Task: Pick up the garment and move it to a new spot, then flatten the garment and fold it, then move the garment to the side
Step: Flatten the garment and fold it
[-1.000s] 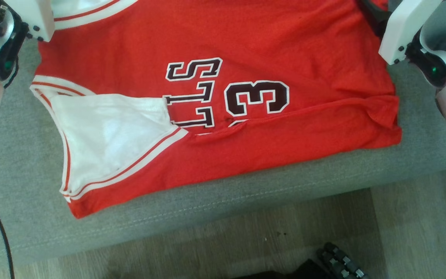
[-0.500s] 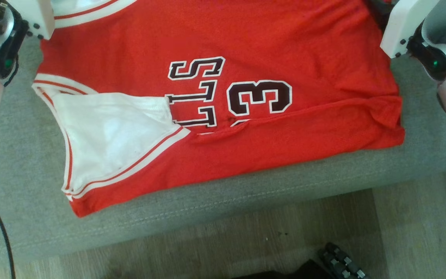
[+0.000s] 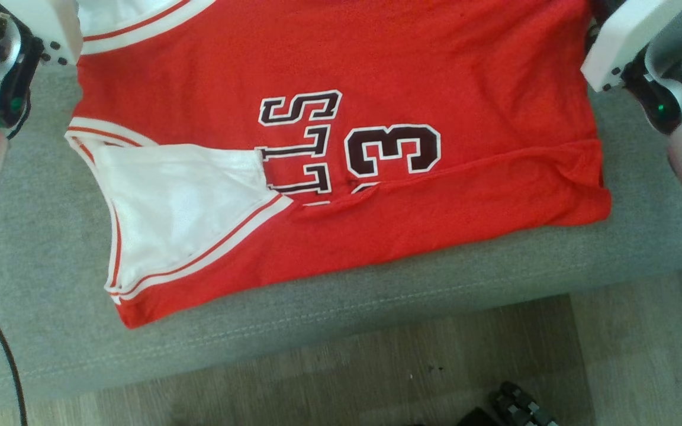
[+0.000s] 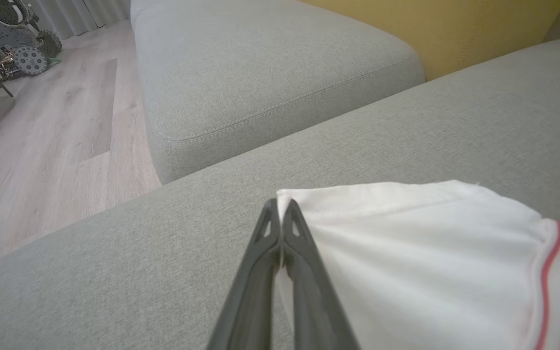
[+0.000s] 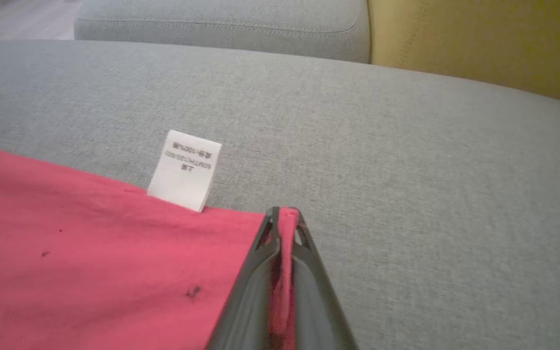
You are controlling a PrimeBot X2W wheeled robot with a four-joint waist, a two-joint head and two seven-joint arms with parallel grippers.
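The garment, a red jersey, lies spread along the front edge of the grey sofa cushion. It looks light and limp and is likely to sag, so its corners are the sensible holds. The left end effector is clenched on a white corner, and the right end effector on a red corner (beside the care label). The head view cuts off the jersey's far edge, and a fold hides part of the lettering.

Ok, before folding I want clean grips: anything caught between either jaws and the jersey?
Nothing visible. Left jaws pinch the jersey directly at its white corner, right jaws at its red corner near the label.
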